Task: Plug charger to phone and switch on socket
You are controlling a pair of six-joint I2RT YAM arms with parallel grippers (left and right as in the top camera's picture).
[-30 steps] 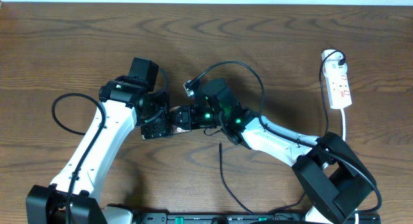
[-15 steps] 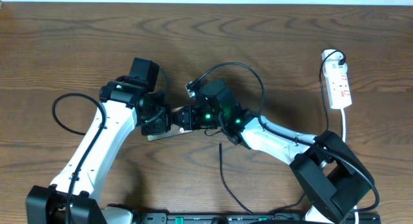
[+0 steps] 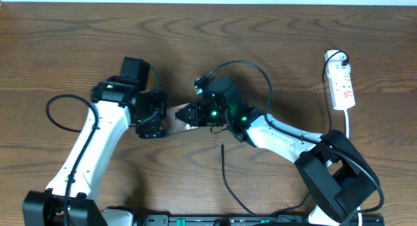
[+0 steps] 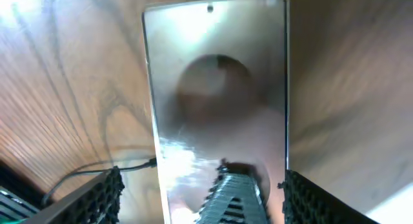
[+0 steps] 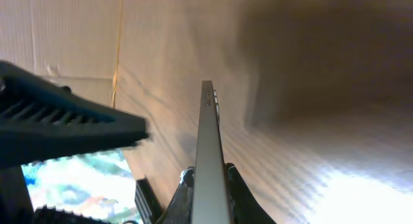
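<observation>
Currently, the left gripper is standing left of centre with its jaws apart, flanking the near end of the phone; one finger is sitting just beside the phone's edge, while the other is showing a gap. The phone is sitting at an angle to the table, its glossy face turned toward the left wrist camera. The right gripper is clamping the phone across its thickness, seen edge-on in the right wrist view. The charger is lying on the table below the right arm, its tip apart from the phone. The socket is lying well apart at the far right, its white cord trailing toward the near edge
</observation>
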